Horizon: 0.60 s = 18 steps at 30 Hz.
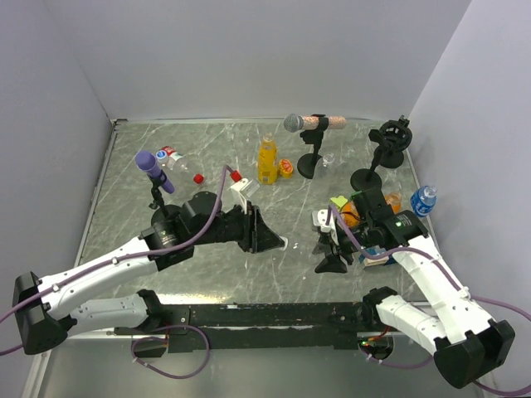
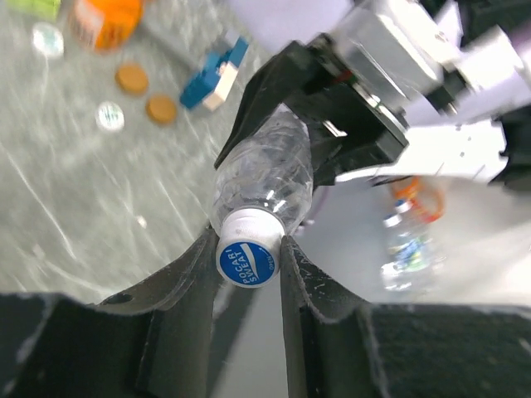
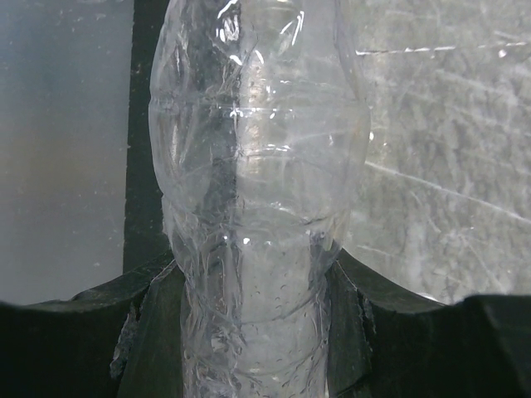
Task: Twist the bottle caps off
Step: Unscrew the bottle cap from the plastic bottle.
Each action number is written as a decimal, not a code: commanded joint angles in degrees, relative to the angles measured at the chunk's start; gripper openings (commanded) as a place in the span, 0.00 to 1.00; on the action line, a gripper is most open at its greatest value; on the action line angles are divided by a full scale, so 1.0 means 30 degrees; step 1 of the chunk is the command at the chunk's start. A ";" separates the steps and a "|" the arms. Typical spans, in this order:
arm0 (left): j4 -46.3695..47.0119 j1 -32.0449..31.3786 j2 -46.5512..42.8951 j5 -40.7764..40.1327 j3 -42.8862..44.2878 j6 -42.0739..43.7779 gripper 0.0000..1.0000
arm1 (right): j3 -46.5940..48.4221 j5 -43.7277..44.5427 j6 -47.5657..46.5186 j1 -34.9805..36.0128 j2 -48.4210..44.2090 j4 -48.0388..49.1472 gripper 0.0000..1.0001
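A clear, crumpled bottle (image 2: 267, 174) is held tilted, cap end higher, between my two grippers over the middle of the table. My left gripper (image 2: 247, 259) is shut on its white cap with a blue top (image 2: 246, 262). In the top view this gripper (image 1: 280, 241) is left of centre, with the cap (image 1: 286, 243) at its tip. My right gripper (image 3: 253, 319) is shut on the bottle's body (image 3: 257, 191); in the top view it (image 1: 328, 253) is just right of the cap. A yellow-orange juice bottle (image 1: 266, 159) stands at the back. Two loose red caps (image 1: 198, 177) (image 1: 236, 176) lie on the table.
A purple microphone (image 1: 153, 172), a grey-and-pink microphone (image 1: 311, 123) and a black stand (image 1: 390, 137) stand on the table. A small blue-labelled bottle (image 1: 424, 201) is at the right wall. A red-white labelled bottle (image 1: 170, 155) lies back left. Two brown discs (image 2: 133, 79) lie nearby.
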 commanded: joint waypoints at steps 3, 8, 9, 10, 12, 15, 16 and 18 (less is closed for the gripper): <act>-0.3248 -0.0566 0.0890 -0.0473 0.1990 -0.4439 0.01 | 0.0454 -0.0987 -0.0113 -0.0075 0.0060 0.1644 0.27; -0.3104 -0.0566 0.0571 -0.1234 0.2079 -0.3793 0.45 | 0.0015 -0.0899 0.0063 -0.0104 -0.0263 0.1937 0.27; -0.3104 -0.0566 0.0308 -0.1643 0.2050 -0.3589 0.61 | 0.0014 -0.0899 0.0063 -0.0104 -0.0263 0.1908 0.27; -0.2872 -0.0566 0.0015 -0.2024 0.1992 -0.3355 0.68 | 0.0043 -0.0928 0.0034 -0.0104 -0.0234 0.1937 0.27; -0.2462 -0.0566 -0.0920 -0.2582 0.1816 -0.2159 0.82 | 0.0101 -0.0957 0.0005 -0.0104 -0.0176 0.1850 0.27; -0.1235 -0.0566 -0.2793 -0.3375 0.1057 0.0008 0.99 | 0.0219 -0.1045 -0.0054 -0.0134 0.0029 0.1791 0.27; -0.0591 -0.0566 -0.3583 -0.3231 0.0503 0.1119 0.97 | 0.0248 -0.1074 -0.0112 -0.0134 0.0059 0.1790 0.27; 0.0728 -0.0566 -0.5253 -0.2821 -0.1137 0.3547 0.97 | 0.0248 -0.1104 -0.0113 -0.0134 0.0030 0.1790 0.27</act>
